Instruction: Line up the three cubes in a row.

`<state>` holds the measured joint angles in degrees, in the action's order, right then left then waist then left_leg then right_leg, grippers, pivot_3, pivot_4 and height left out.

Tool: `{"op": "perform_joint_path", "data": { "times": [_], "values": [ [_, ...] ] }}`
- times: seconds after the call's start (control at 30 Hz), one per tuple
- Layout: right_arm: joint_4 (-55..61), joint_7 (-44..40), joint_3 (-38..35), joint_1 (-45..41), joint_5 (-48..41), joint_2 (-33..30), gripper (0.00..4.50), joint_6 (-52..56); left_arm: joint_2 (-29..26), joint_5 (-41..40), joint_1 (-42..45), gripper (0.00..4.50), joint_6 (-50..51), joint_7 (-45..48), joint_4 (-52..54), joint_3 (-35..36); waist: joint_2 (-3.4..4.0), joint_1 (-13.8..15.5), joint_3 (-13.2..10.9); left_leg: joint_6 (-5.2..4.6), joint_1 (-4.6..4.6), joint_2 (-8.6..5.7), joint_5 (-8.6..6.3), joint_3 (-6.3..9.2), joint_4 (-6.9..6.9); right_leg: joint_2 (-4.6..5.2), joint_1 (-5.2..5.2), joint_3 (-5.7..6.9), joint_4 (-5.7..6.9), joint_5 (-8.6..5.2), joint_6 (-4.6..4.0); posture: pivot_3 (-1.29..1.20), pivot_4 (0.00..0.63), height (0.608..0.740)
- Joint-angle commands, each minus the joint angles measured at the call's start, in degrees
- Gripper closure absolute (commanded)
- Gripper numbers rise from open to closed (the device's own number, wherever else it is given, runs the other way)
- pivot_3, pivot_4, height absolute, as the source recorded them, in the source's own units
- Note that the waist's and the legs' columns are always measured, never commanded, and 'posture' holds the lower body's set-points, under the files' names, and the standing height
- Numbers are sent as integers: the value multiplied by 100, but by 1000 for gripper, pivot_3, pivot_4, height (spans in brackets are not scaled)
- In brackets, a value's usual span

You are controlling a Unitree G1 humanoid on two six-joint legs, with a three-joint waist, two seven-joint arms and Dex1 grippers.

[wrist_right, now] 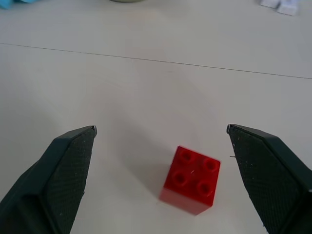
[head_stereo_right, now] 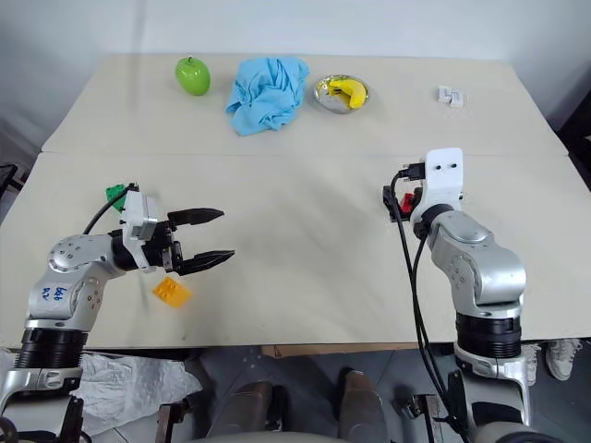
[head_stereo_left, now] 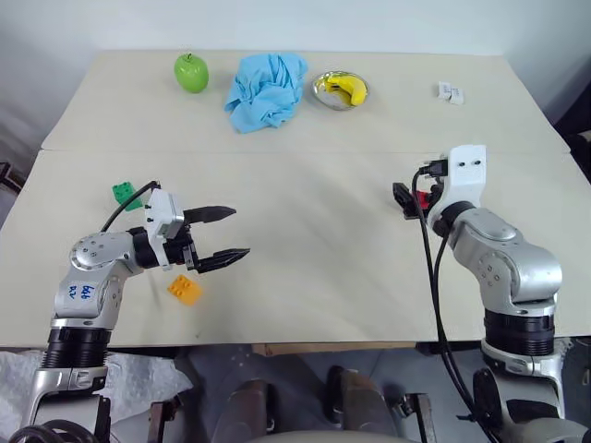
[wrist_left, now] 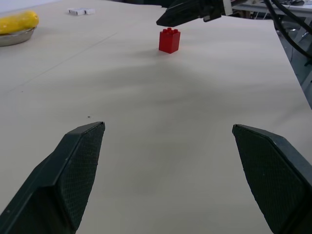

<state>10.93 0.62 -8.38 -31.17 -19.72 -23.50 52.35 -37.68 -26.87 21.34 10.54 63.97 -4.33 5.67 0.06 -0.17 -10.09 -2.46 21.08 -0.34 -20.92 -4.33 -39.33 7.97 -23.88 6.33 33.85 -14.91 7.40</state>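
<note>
Right wrist view: red cube [wrist_right: 191,179] sits between the right gripper's [wrist_right: 161,141] wide-apart jaws (untouched, nearer one side).

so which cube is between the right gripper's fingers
The red cube, lying between the open right gripper fingers. The green cube and orange cube sit by the left arm.

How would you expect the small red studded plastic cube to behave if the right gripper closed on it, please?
The small red studded plastic cube looks rigid, so it probably won't deform. Its flat sides suit the open right gripper, though smooth plastic may slip. It sits flat on the table, so it should slide rather than roll if nudged.
</note>
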Motion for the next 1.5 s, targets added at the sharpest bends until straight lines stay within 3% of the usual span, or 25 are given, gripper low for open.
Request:
{"op": "perform_joint_path", "data": {
  "times": [0.03,0.27,0.37,0.6,0.63,0.77,0.9,1.1,1.27,1.5],
  "values": [
    [-138,285,-51,-125,390,118,0,-219,-103,-8,-12,39,-43,10,260,112,0,-9,0,0,2,0,0,0,0,0,-1,1,-1,0,0,0,150,740],
    [-304,351,-229,-114,474,517,0,-106,-95,9,-62,39,-56,-30,346,111,0,-44,0,4,1,9,2,-2,-1,-13,0,1,-2,0,0,0,150,740],
    [-315,335,-252,-96,488,624,595,-73,-93,19,-49,0,-69,-27,343,99,0,-51,0,5,1,11,2,-2,-1,-15,0,0,-3,0,0,0,150,740],
    [-138,270,-202,-23,554,688,2976,-3,-148,40,-23,0,-100,-4,297,142,0,-89,0,6,1,11,2,0,-1,-17,0,0,-2,0,0,0,150,740],
    [-105,233,-205,0,562,643,3055,29,-166,32,-27,0,-99,4,296,161,0,-96,0,6,1,12,2,0,-1,-17,0,0,-2,0,0,0,150,740],
    [-36,-704,57,97,455,81,3035,-298,-256,-29,-94,0,-150,73,237,274,1,-124,-1,6,2,11,2,3,-1,-18,1,-1,-5,0,0,0,150,740],
    [54,-3714,624,208,-183,-916,3035,-1650,-254,-69,-67,0,-281,221,-97,405,3,-142,-2,6,2,12,2,-1,-1,-23,1,-2,-10,0,1,0,150,740],
    [-1481,-6401,1111,-275,-283,-1456,3035,-3084,-117,83,21,0,-633,368,-319,290,0,-143,-2,7,1,18,1,-26,-20,-32,9,0,-10,0,2,0,150,740],
    [-3346,-7585,1807,-1166,513,-1450,3035,-4501,-94,60,-12,0,-586,317,-202,255,-1,-145,-2,7,4,23,1,-26,-48,-27,17,0,-1,2,5,0,150,740],
    [-5365,-8512,2012,-1951,1015,-1101,3035,-6140,-218,-9,-215,0,-466,311,-1,372,0,-151,-3,7,7,24,1,12,-59,-25,17,2,4,2,5,0,150,740]
  ]
}}
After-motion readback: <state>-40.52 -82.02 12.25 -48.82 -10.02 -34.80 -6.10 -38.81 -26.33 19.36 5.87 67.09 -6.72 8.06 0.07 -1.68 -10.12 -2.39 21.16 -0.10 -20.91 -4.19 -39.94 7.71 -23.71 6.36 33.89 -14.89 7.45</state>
